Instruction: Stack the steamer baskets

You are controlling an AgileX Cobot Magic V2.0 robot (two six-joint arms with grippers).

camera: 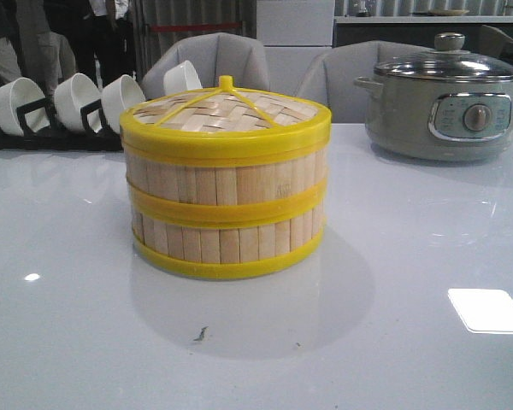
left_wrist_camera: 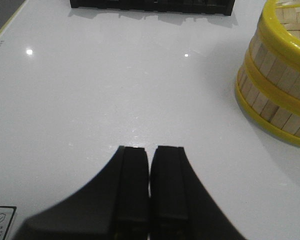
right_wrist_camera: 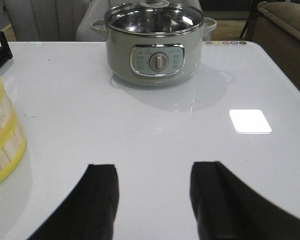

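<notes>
Steamer baskets [camera: 225,224] stand stacked one on the other on the white desk [camera: 68,325], rims aligned, with the woven lid [camera: 226,115] seated on top. Left tool [left_wrist_camera: 150,187]: closed, fingers pressed together, gripping nothing, poised over bare desk. The stack sits ahead of this tool and off to one side, apart from it. Right tool [right_wrist_camera: 152,200]: open, fingers well apart, nothing between them. The stack's yellow-rimmed wall shows at the edge of that wrist view, clear of the fingers. Grey-green electric pot [right_wrist_camera: 157,42] with glass lid stands ahead of the right tool, well apart. Rack of white bowls [camera: 68,107] stands beyond the stack.
</notes>
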